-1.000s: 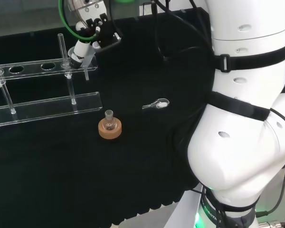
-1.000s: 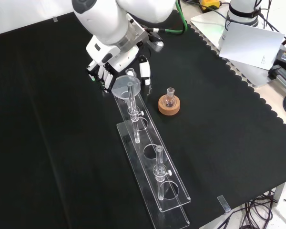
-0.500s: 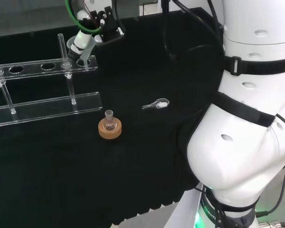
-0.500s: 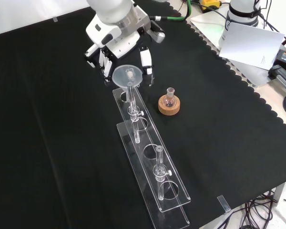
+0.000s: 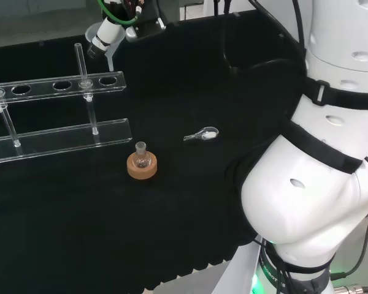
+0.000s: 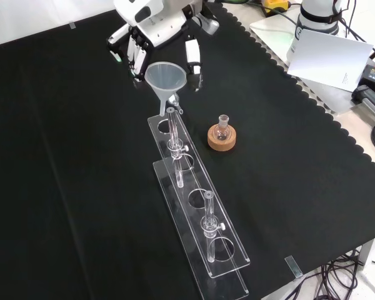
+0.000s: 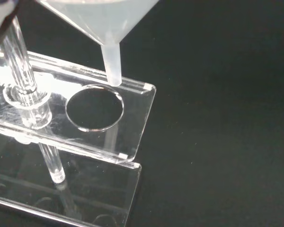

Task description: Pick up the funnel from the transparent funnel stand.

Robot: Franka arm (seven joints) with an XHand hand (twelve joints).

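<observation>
The clear plastic funnel [image 6: 165,77] hangs in the air, held by the black and white hand [image 6: 155,22], whose fingers [image 6: 137,57] and thumb are curled round its cone. Its stem tip hovers just above the end hole of the transparent funnel stand [image 6: 197,215], free of it. In the head view the hand [image 5: 126,13] holds the funnel [image 5: 103,38] above the stand's [image 5: 43,86] right end. The wrist view shows the funnel's stem [image 7: 111,61] over the rim of the stand's hole, beside the stand's plate [image 7: 138,124].
A small round flask sits in a cork ring [image 6: 222,137] just right of the stand in the front view, and near the stand's base [image 5: 141,165] in the head view. A small clear scoop [image 5: 202,133] lies on the cloth. Upright clear rods [image 6: 174,134] rise from the stand.
The hand has risen with the funnel, drawing its stem up out of the stand's end hole. The stand, flask and scoop stayed put.
</observation>
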